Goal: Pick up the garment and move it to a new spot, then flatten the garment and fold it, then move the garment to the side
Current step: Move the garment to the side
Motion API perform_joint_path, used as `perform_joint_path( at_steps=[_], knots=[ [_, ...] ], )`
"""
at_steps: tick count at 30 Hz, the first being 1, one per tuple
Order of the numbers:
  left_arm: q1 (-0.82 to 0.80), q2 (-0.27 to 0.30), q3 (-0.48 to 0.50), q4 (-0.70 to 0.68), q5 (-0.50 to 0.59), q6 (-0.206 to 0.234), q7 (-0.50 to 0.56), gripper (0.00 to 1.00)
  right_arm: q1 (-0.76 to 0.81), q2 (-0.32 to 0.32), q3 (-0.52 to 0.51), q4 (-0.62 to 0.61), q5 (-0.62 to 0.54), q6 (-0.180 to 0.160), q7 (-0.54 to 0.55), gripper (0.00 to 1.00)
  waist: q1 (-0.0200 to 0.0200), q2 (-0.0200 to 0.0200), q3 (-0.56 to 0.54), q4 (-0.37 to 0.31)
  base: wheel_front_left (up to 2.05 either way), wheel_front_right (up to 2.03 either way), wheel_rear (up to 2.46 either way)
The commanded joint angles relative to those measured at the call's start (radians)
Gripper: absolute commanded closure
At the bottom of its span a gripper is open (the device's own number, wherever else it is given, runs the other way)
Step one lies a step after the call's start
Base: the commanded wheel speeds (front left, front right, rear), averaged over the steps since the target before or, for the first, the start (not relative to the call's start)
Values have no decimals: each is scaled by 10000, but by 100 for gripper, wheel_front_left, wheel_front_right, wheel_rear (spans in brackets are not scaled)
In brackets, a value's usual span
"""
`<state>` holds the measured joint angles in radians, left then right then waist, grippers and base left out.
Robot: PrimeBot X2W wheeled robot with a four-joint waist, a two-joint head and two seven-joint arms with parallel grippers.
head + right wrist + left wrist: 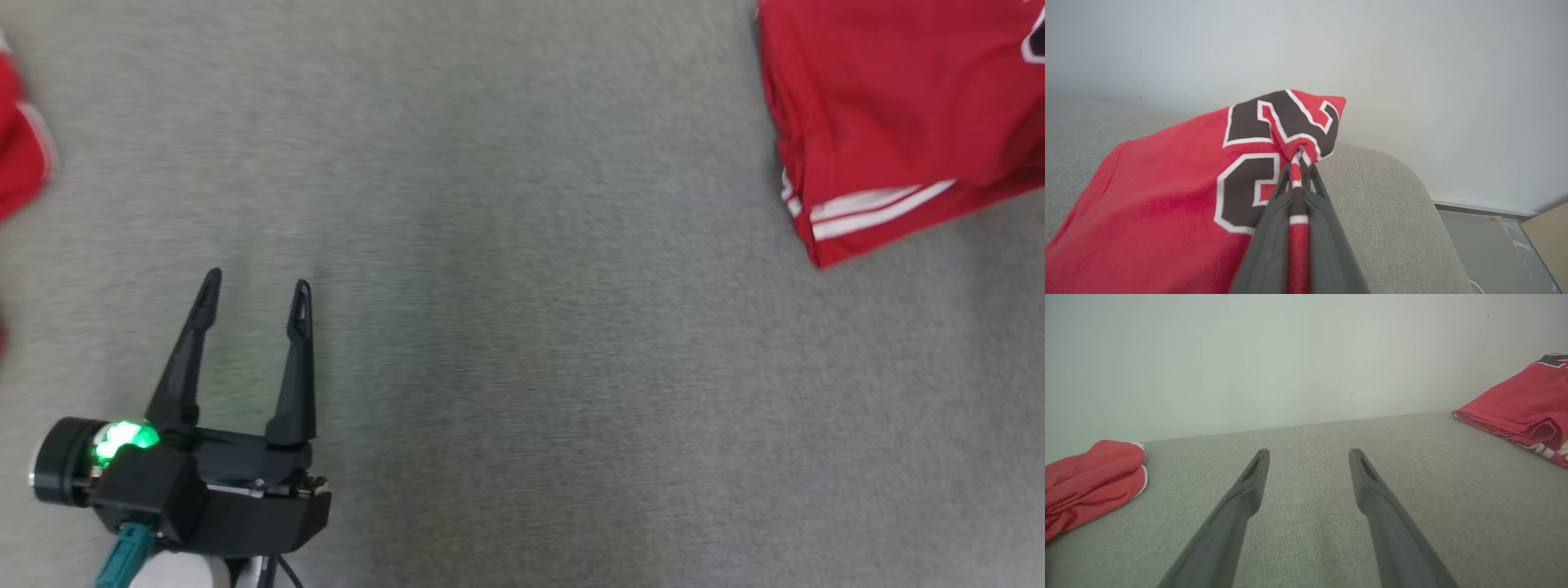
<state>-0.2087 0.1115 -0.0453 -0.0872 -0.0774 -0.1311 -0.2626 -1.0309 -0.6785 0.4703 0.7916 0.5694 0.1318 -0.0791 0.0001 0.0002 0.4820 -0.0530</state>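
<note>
The garment (890, 106) is a red jersey with white stripes, lying folded on the grey cushion at the upper right of the head view. In the right wrist view the garment (1167, 196) shows black and white lettering, and my right gripper (1300, 158) is shut on a pinched fold of it, lifting that corner off the cushion. My left gripper (259, 279) stands open at the lower left, well apart from the garment, with nothing between its fingers. The left wrist view has the left gripper (1309, 451) over bare cushion and the garment (1523, 400) far to the right.
A second red cloth with white trim (16, 139) lies at the left edge, also bunched at the left as the red cloth (1090, 477). The grey cushion (522, 327) backs onto a pale wall (1290, 355). Its rounded end (1412, 212) drops to the floor (1486, 241).
</note>
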Motion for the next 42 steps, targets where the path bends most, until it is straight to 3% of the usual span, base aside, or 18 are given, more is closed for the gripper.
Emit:
perform_joint_path(
  at_steps=[1,14,32,33,35,42],
  knots=[
    [-159,137,51,-126,108,16,-30,0,-183,-176,76,-76,-47,-26,36,100,-1,-2,826,-859,0,0,0],
    [-24,445,109,-631,121,15,-30,0,-955,-1440,536,-502,-131,-26,422,100,-1,-2,1298,-1147,0,0,0],
    [-69,347,177,-858,115,32,-30,0,-2433,-2216,1479,-76,-388,-26,1214,100,-1,-2,1623,-805,0,0,0],
    [-71,337,189,-853,110,32,-30,0,-2499,-2253,1494,-23,-413,-26,1151,87,-1,-2,1632,-788,0,0,0],
    [-100,310,204,-819,102,32,-30,0,-2628,-2266,1519,92,-484,-26,975,0,-1,-2,1641,-761,0,0,0],
    [-142,182,240,-624,55,31,-30,0,-2780,-1941,1482,331,-713,-26,94,0,-1,-2,1317,-737,0,0,0]
  ],
)
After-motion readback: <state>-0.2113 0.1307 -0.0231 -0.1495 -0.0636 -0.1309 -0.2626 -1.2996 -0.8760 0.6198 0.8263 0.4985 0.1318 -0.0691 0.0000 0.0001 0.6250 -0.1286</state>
